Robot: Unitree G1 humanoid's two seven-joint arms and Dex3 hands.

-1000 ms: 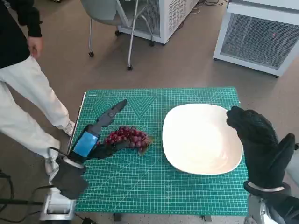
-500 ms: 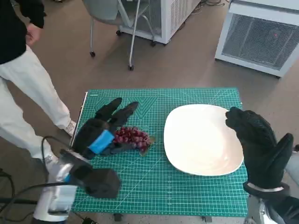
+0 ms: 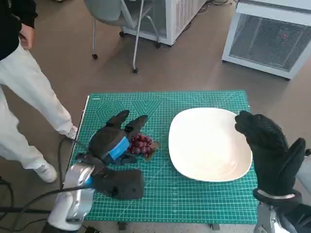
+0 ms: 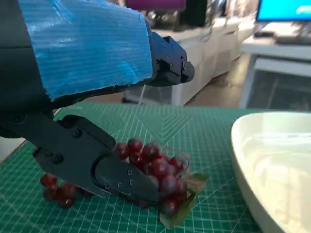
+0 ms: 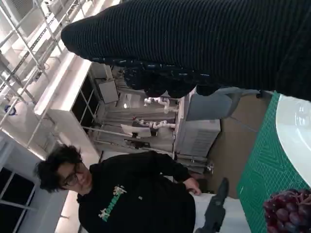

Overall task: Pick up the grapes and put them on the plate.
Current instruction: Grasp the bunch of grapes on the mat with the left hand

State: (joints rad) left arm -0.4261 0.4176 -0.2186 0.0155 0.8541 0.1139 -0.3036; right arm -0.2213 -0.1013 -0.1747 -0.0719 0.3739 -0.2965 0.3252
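The bunch of dark red grapes (image 3: 141,144) lies on the green gridded cutting mat (image 3: 194,199) covering the table, just left of the white oval plate (image 3: 209,143) and apart from its rim. The left hand (image 3: 112,137), black with blue tape, is over the bunch's left side; the left wrist view shows its fingers (image 4: 92,165) spread around the grapes, not clamped on them. The right hand (image 3: 266,145), in a black knitted glove, hangs over the plate's right edge, grasping nothing. A person in pale trousers (image 3: 24,97) stands left of the table.

Even, bright indoor light with soft shadows; head view bows at edges, wrist-view backgrounds blur.
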